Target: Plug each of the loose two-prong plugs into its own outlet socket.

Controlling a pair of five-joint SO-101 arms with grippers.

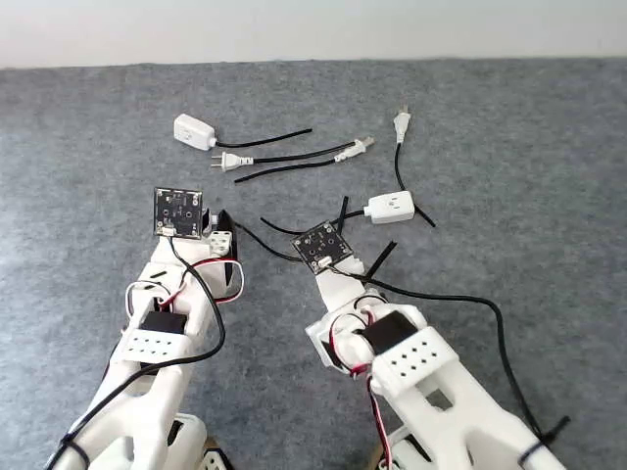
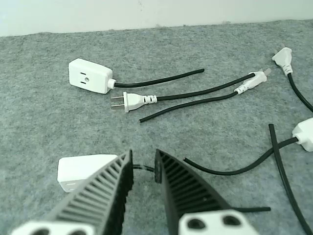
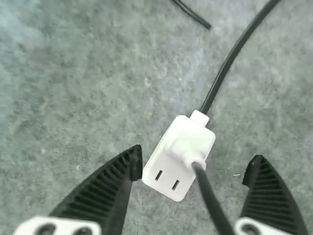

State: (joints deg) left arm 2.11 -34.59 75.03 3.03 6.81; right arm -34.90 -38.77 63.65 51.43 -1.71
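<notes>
Half-hidden behind the left gripper [image 2: 143, 154] sits a white boxy outlet socket [image 2: 80, 171]. That gripper hangs fairly high, jaws barely parted over a thin black cord [image 2: 142, 168]. Right gripper [image 3: 195, 155] is spread wide, straddling a white two-slot socket [image 3: 178, 147]. A loose white two-prong plug [image 2: 132, 101] lies farther off on grey carpet [image 2: 49, 127].

Grey carpet-like mat [image 1: 529, 196] covering the table, plain pale wall [image 1: 313, 29] behind, even light
</notes>
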